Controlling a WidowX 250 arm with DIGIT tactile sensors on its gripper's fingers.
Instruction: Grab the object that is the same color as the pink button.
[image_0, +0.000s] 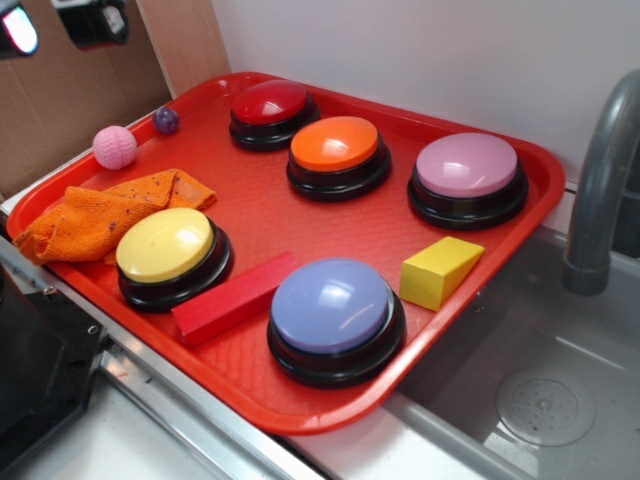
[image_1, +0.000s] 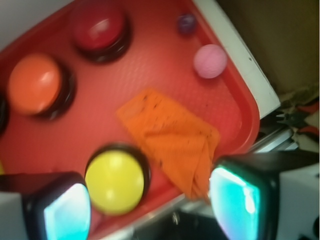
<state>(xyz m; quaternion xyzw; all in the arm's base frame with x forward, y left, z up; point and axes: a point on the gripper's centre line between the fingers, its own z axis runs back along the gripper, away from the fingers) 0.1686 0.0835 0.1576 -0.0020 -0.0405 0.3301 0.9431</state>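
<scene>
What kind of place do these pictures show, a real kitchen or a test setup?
Probably a lab test setup made to look like a kitchen counter: a red tray of coloured push buttons such as the pink button sits beside a grey faucet and a sink drain.

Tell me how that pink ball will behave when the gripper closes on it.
The pink ball is round, so it will likely roll if nudged. Its ribbed surface probably aids grip. It looks small and likely light, sitting near the tray edge.

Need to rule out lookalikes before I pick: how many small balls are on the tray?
2, both at the tray's far left corner: the pink ball near the rim, and the smaller purple ball just beyond it. The orange cloth might hide another.
</scene>
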